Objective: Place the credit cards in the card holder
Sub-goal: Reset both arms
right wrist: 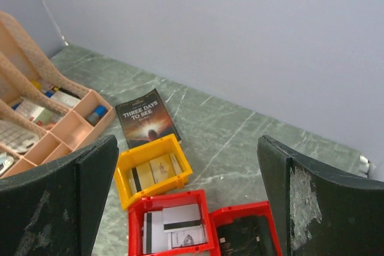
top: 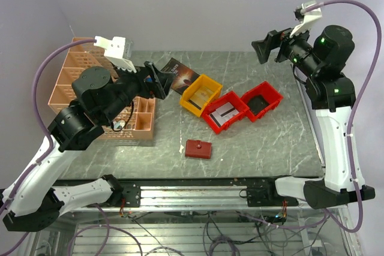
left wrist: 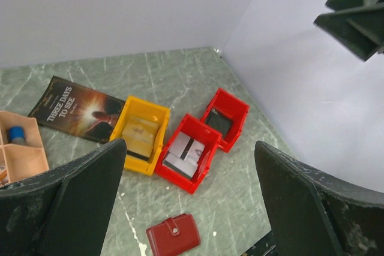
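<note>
card holder (top: 198, 148), a small dark red folding case with a snap stud, lies shut and flat at the lower centre of the top view. it sits near the front edge of the green marbled desk (top: 270, 142), well apart from the bins.

credit cards (top: 223, 111) lie flat in the middle red plastic bin (top: 237, 125). more show in the yellow plastic bin (top: 191, 101), and something dark lies in the right red plastic bin (top: 271, 91).

handling, judged: the holder looks light and soft-covered and is likely to slide when its flap is lifted, so take it by a long edge or pin it down. the cards look thin, stiff and slick, and are best taken by a raised edge.

left claw (top: 157, 81) hangs above the peach compartment tray (top: 72, 70) with its jaws wide apart and nothing in them. right claw (top: 268, 46) is high at the upper right, also spread and empty.

bin walls crowd any reach for the cards. bare desk surrounds the holder on all sides.
</note>
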